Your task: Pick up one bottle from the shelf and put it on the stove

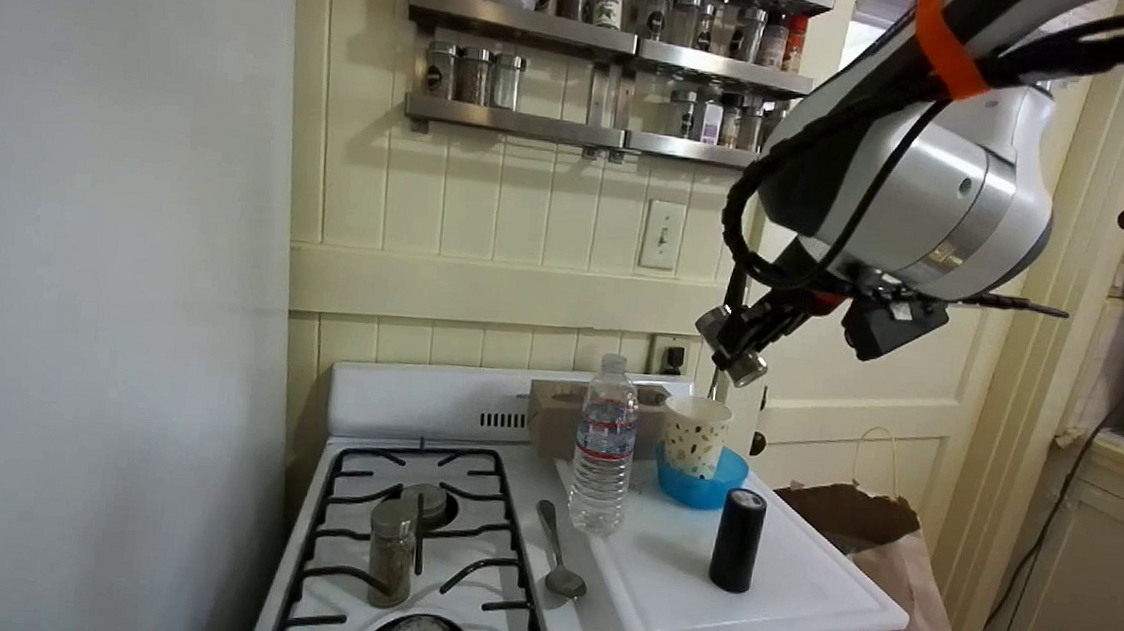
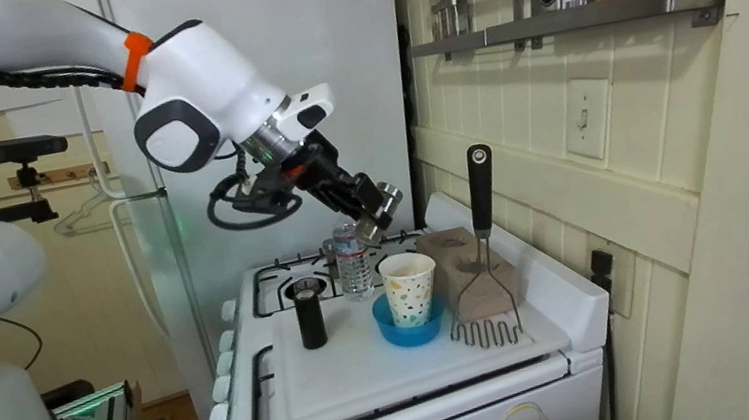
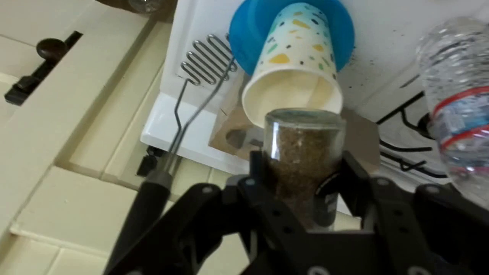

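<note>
My gripper [image 3: 303,164] is shut on a bottle [image 3: 305,147], a small glass jar of brown spice, with one pad against each side. Part of its dark label shows near the right finger. In both exterior views the held bottle is tilted and in the air, above the paper cup and below the shelf [image 1: 517,123]. Rows of spice jars stand on the shelf's rails. The stove [image 1: 414,414] is white with black grates. On its left grate stands another spice jar [image 1: 391,558], upright, with a metal lid.
A white board [image 1: 699,607] covers part of the stove. On it are a water bottle [image 1: 604,449], a black cylinder [image 1: 738,540], and a blue bowl [image 2: 399,336] holding a paper cup [image 2: 409,288]. A masher [image 2: 482,192] and a cardboard block [image 2: 468,293] stand by the back panel. A spoon [image 1: 558,556] lies beside the board.
</note>
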Action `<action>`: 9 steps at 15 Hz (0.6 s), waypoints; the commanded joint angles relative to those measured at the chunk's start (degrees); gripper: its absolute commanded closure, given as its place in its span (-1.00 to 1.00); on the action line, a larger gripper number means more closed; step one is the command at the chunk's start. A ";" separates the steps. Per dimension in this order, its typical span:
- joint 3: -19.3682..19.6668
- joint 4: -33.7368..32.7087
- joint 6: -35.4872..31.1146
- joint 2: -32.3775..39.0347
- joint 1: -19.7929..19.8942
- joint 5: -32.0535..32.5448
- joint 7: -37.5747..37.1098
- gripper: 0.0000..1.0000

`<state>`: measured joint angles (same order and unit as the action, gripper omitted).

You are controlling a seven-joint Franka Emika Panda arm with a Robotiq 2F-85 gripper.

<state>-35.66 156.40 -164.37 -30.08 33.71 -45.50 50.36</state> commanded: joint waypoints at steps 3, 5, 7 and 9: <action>11.62 0.47 16.13 -16.77 -13.75 20.80 -12.01 0.50; 15.42 -0.33 18.08 -18.36 -17.09 30.27 -19.58 0.50; 20.98 -0.17 14.66 -15.12 -22.97 37.93 -24.80 0.00; 22.66 -0.25 15.59 -16.77 -24.30 41.27 -28.29 0.00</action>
<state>-18.45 155.92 -147.95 -48.18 15.07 -12.76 28.18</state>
